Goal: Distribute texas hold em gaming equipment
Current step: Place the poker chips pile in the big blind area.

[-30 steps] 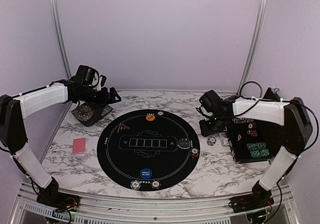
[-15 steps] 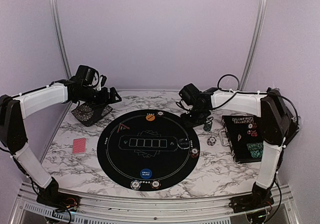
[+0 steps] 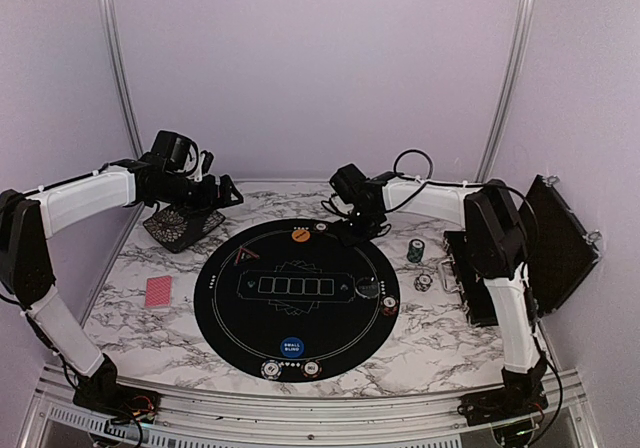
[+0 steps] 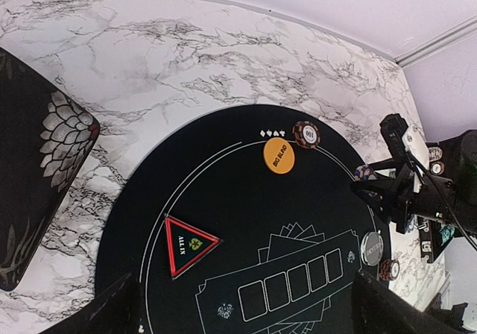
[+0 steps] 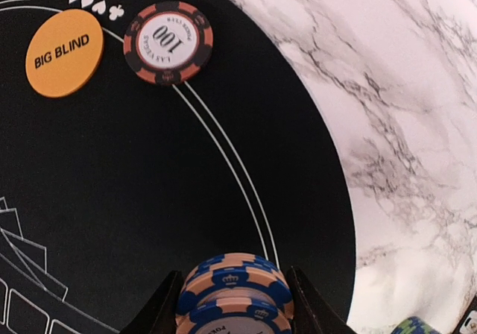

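Two arms reach over a marble table [image 3: 150, 338]; take its round black mat [image 3: 235, 313] as the clock face, with twelve at the far wall.

Off the mat at ten o'clock, the left gripper [image 3: 226, 192] hovers above a black patterned slab [image 3: 180, 228]. Its fingers are spread wide with nothing between them. At nine o'clock the red-backed cards [image 3: 159, 291] lie on the marble, well apart from the mat.

On the mat at ten o'clock lies the triangular marker [image 4: 189, 244]. At six o'clock the blue button [image 3: 292, 348] has a striped chip [image 3: 270, 369] on its left and a second striped chip [image 3: 312, 369] on its right. At twelve the orange button [image 5: 64, 52] lies just beside a chip marked 100 [image 5: 168, 42].

At one o'clock, over the mat's rim, the right gripper [image 5: 232, 308] has its fingers clamped on a short orange-and-blue chip stack [image 5: 235, 283]. Whether the stack touches the mat I cannot tell.

The dark-grey button [image 3: 369, 288] sits at three o'clock, with a rim chip [image 3: 389, 306] near four. Off the mat at two o'clock stands a teal chip stack [image 3: 415, 251]. A short chip [image 3: 424, 283] stack stands on the marble at three. Furthest right, the black chip case [image 3: 468, 293] lies open with its lid [image 3: 560, 243] raised.
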Available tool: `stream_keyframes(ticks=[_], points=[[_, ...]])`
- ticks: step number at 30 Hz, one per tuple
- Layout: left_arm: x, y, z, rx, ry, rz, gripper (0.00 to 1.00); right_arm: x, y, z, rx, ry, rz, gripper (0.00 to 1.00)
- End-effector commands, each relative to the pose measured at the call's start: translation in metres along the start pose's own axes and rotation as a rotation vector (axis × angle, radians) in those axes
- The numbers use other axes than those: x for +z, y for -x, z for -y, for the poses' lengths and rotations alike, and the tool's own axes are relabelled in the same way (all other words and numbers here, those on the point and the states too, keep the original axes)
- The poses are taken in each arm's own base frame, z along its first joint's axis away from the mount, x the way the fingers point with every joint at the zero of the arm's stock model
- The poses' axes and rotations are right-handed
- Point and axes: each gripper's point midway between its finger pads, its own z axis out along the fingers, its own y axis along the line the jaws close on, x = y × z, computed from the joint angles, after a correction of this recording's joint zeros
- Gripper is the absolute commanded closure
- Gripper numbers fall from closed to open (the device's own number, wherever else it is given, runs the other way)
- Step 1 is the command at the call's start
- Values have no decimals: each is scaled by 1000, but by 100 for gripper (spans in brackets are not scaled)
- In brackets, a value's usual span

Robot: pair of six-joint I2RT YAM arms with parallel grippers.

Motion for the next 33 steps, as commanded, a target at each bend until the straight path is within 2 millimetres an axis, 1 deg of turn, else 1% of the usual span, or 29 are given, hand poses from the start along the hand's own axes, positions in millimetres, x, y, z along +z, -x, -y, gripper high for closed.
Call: stream_keyframes(ticks=[1, 5, 8, 15, 19, 27, 33], points=[[-6, -5, -1, 13, -3, -13, 1, 2, 27, -13, -67, 30, 46, 58], [-6, -5, -1, 15, -2, -13, 1, 12, 39, -19, -103, 46, 57, 58], [-6, -6, -2, 15, 1, -13, 1, 19, 44, -22, -132, 52, 63, 58], [-7, -5, -4, 15, 10, -9, 1, 35, 44, -20, -165, 64, 53, 58], [-6, -5, -4, 14, 9, -9, 1, 40, 45, -17, -171, 69, 57, 58], [-5, -6, -5, 12, 13, -11, 1, 53, 41, -12, -174, 78, 44, 58], [-4, -5, -5, 13, 13, -11, 1, 62, 44, -6, -163, 84, 44, 57]])
